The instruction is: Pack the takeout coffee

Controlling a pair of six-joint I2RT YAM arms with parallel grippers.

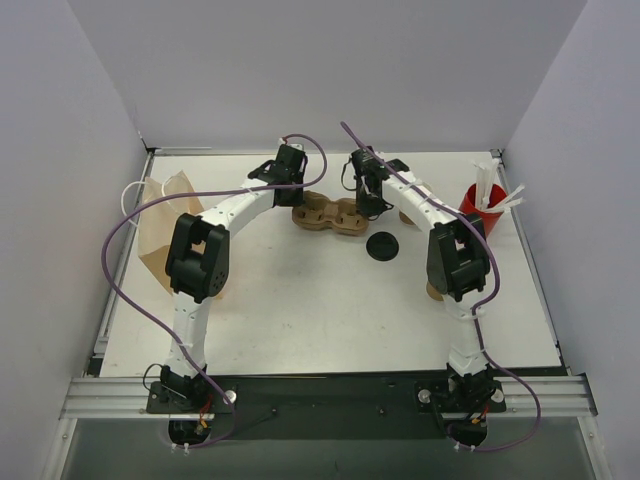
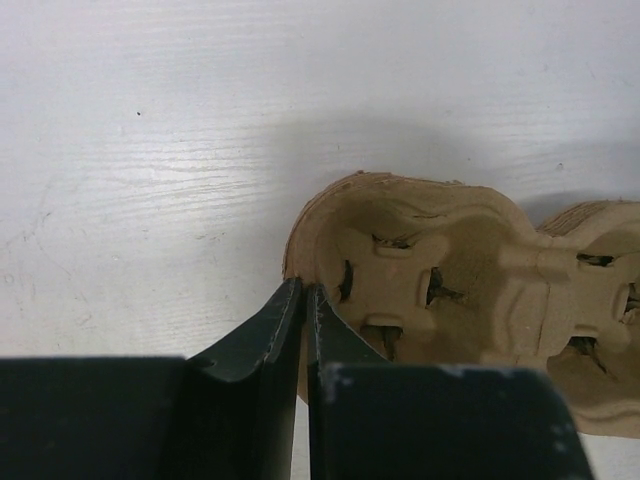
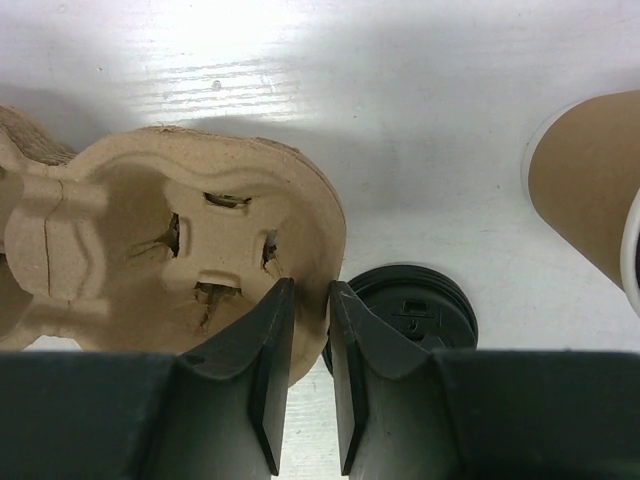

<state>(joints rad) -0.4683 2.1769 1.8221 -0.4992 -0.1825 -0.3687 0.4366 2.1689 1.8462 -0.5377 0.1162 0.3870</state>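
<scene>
Coffee cup: the kraft-tan takeout coffee (image 3: 588, 170) stands on the desk (image 2: 150, 150) at the right edge of the right wrist view, cropped by the frame, so I cannot tell if it is fully upright
Direction from gripper: it lies to the right of the right gripper (image 3: 310, 295), near but apart, past the black lid (image 3: 410, 310)
Nearer arm: the right one, by my judgement; the left arm has the whole cup carrier (image 2: 450, 270) between it and the cup
Carrier axis: its long axis runs left to right across the desk, one gripper at each end
Left gripper: the left gripper (image 2: 305, 295) is clenched on the carrier's left rim, jaws almost together
Right gripper: jaws a little apart astride the carrier's right rim; whether they pinch it or have let go I cannot tell
Bag: the brown paper bag (image 1: 165, 225) lies at the far left, well apart from the cup
Red cup: the red cup (image 1: 483, 208) of white sticks stands at the far right
Writing: no brand or label readable; raised marks on the lid are too small to make out
</scene>
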